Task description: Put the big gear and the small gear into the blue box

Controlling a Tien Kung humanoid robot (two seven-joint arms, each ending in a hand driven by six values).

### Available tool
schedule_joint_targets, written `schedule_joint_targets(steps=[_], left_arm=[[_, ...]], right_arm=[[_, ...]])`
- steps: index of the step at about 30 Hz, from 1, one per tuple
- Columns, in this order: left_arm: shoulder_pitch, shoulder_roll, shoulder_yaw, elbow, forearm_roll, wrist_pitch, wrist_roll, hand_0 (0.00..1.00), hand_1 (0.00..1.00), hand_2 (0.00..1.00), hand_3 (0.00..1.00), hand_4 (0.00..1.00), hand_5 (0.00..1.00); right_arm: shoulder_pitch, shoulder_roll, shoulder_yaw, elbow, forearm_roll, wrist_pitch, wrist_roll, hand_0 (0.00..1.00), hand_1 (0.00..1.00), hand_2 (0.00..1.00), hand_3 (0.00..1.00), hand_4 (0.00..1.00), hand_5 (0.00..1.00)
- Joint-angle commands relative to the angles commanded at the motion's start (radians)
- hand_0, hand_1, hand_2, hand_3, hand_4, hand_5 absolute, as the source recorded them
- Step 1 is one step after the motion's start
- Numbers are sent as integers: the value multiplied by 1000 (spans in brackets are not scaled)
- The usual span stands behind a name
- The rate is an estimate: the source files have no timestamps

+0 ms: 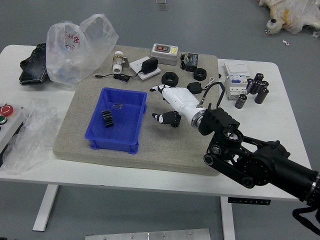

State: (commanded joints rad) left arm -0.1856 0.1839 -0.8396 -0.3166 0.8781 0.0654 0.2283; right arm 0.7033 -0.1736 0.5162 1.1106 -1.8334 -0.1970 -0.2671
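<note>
My right hand [159, 103] is over the mat just right of the blue box [141, 116], its fingers spread and holding nothing. Inside the box, left of its middle, a black toothed gear [107, 118] stands on edge against the blue floor. A small shiny piece [118, 106] lies near the box's back wall. Behind the hand on the mat are a larger black ring [170, 79] and a smaller black ring [200, 74]; whether these are gears I cannot tell.
Behind the box lie a white-and-brass fitting [118, 62], a black adapter [149, 65] and a grey switch box [164, 54]. Plastic bags [80, 50] are at the left. At the right stand a white device [236, 82] and several black cylinders [261, 95].
</note>
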Motion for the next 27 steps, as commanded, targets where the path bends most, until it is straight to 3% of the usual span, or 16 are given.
schedule_joint_targets(steps=[13, 14, 19, 20, 25, 26, 27], left_arm=[[-2, 0, 5, 1, -4, 0, -3, 584, 533, 536, 643, 661, 162], [-3, 0, 5, 1, -4, -1, -3, 584, 533, 536, 643, 661, 162], [-3, 0, 7, 1, -6, -1, -3, 584, 533, 536, 643, 661, 162], [-3, 0, 7, 1, -6, -1, -4, 583, 533, 535, 643, 661, 162], [-4, 0, 9, 1, -9, 0, -6, 583, 533, 535, 643, 661, 162], [-4, 0, 10, 1, -9, 0, -7, 584, 532, 535, 644, 661, 162], [-5, 0, 13, 2, -11, 0, -8, 584, 532, 535, 644, 661, 162]], right_arm=[[-26, 3, -25, -75, 26, 27, -11, 315, 614, 801, 791, 706, 233], [-26, 2, -26, -77, 25, 28, -12, 292, 558, 661, 699, 470, 172], [-28, -1, -33, -81, 18, 6, -11, 292, 558, 661, 699, 470, 172], [-28, -2, -34, -81, 17, -2, -10, 204, 409, 420, 512, 2, 58], [-29, -4, -42, -80, 8, -25, -11, 204, 409, 420, 512, 2, 58], [-29, -4, -44, -81, 6, -26, -12, 187, 369, 334, 406, 2, 2], [-30, -5, -47, -81, 4, -27, -13, 187, 369, 334, 406, 2, 2]])
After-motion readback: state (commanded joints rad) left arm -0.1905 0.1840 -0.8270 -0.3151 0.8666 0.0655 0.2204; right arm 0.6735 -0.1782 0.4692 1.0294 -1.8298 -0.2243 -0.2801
